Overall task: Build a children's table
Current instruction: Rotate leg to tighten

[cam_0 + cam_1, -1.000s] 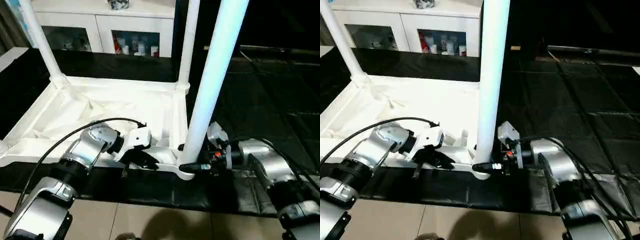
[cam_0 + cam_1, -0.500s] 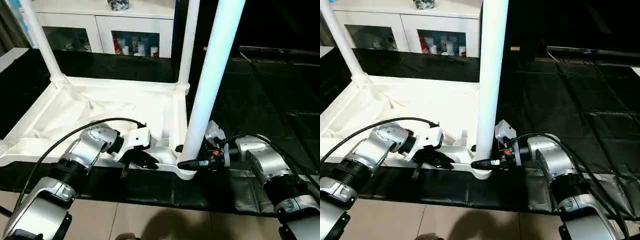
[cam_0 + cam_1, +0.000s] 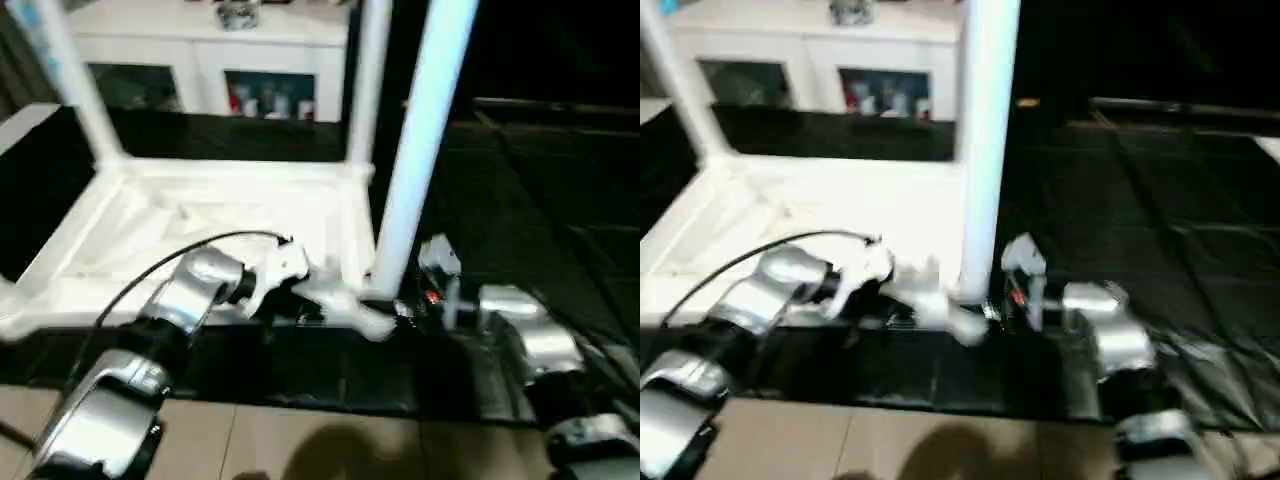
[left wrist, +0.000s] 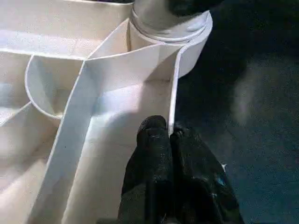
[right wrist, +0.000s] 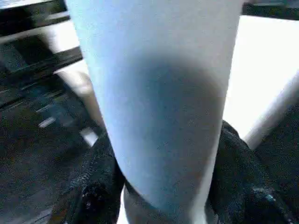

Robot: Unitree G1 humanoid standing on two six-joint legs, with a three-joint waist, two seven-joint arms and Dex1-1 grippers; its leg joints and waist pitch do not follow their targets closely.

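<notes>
The children's table top point(image 3: 200, 215) lies upside down on a black mat, ribbed underside up. Three white legs stand in its corner sockets: far left point(image 3: 75, 85), far right point(image 3: 368, 90) and near right point(image 3: 415, 150). My left gripper point(image 4: 169, 135) is shut on the thin rim of the top point(image 4: 175, 93), a short way from the near right corner socket point(image 4: 187, 42). My right gripper point(image 3: 395, 305) sits at the foot of the near right leg point(image 5: 159, 93), with one black finger point(image 5: 98, 172) against each side of it.
A white cabinet point(image 3: 200, 40) with glass-fronted shelves stands behind the table. The black mat point(image 3: 520, 200) stretches out to the right. Tan floor point(image 3: 300, 440) runs along the mat's near edge, under my forearms.
My right gripper's fingers have closed in on the foot of the near right leg. The left gripper keeps its hold on the rim. The head views have shifted and blurred.
</notes>
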